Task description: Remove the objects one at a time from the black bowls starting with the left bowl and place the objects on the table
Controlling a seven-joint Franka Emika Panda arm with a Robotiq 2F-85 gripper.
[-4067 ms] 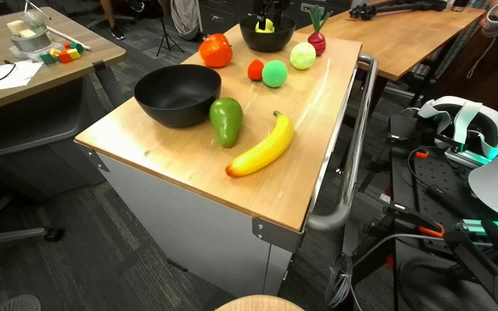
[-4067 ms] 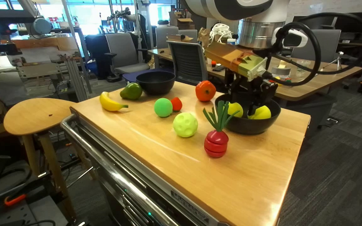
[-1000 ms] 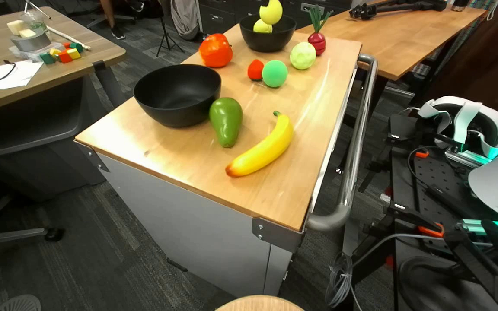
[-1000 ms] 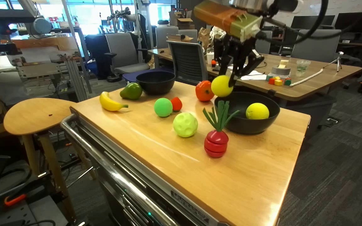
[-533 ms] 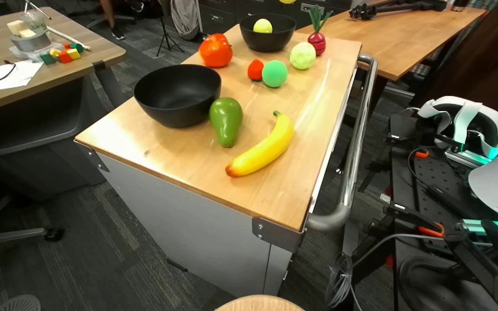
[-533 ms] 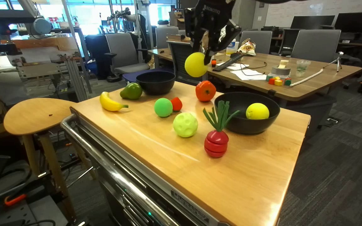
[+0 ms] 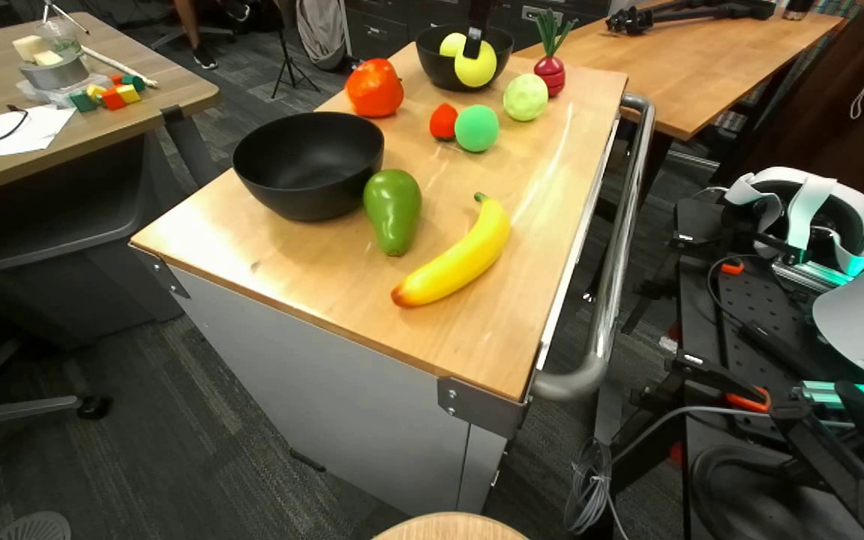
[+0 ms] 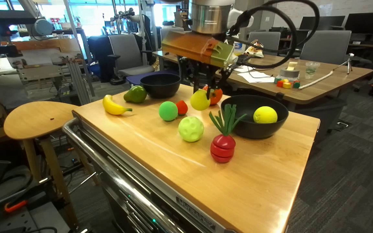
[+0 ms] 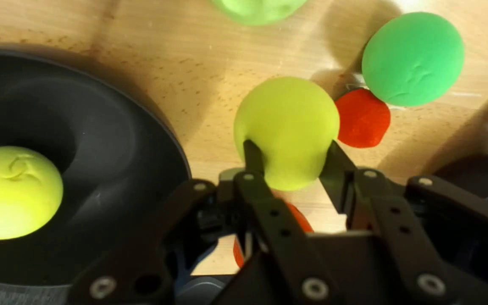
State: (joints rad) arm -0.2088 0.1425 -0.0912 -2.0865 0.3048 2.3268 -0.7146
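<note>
End effector (image 9: 292, 156) pinching yellow ball (image 9: 286, 116) | just lowered beside black bowl (image 8: 257, 133), low over table (image 8: 264, 171) | release likely next; other yellow ball (image 8: 265, 115), inside that bowl, awaits removal

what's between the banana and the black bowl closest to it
A green avocado-shaped piece lies between the banana and that bowl, in both exterior views.

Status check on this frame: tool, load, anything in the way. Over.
Tool shut on yellow ball, outside black bowl. Second yellow ball inside that bowl. Small red piece and green ball nearby, possibly in the way.
</note>
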